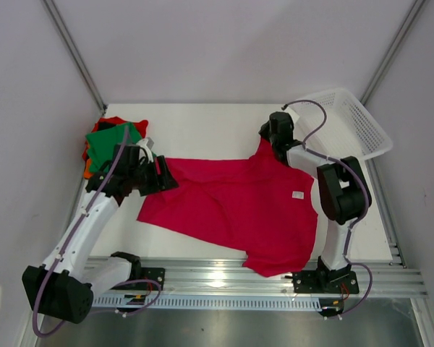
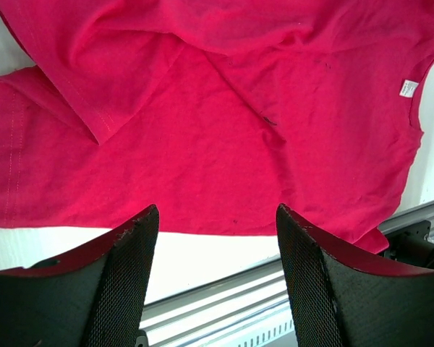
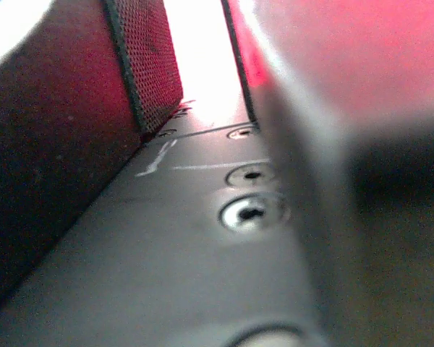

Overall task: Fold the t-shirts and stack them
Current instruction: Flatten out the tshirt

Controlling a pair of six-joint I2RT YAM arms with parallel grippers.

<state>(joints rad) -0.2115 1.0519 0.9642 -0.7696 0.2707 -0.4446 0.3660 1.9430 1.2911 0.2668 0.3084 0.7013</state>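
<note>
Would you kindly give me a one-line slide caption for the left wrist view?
Open left end effector facing a crimson t-shirt lying on the white table, white neck tag visible.

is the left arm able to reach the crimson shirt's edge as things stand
Probably yes: the left gripper hangs open above the crimson t-shirt's left end, with only air between them and nothing blocking.

A white table (image 1: 202, 126) fills the middle of the scene, evenly lit, with a bright glare on the aluminium rail (image 1: 224, 275) along its near edge. Plain pale walls (image 1: 231, 43) close in the far side and both flanks. Two grey metal posts (image 1: 74, 54) slant up from the table's far corners, left and right. Nearer than the rail lies a dull grey surface (image 1: 275, 329).
</note>
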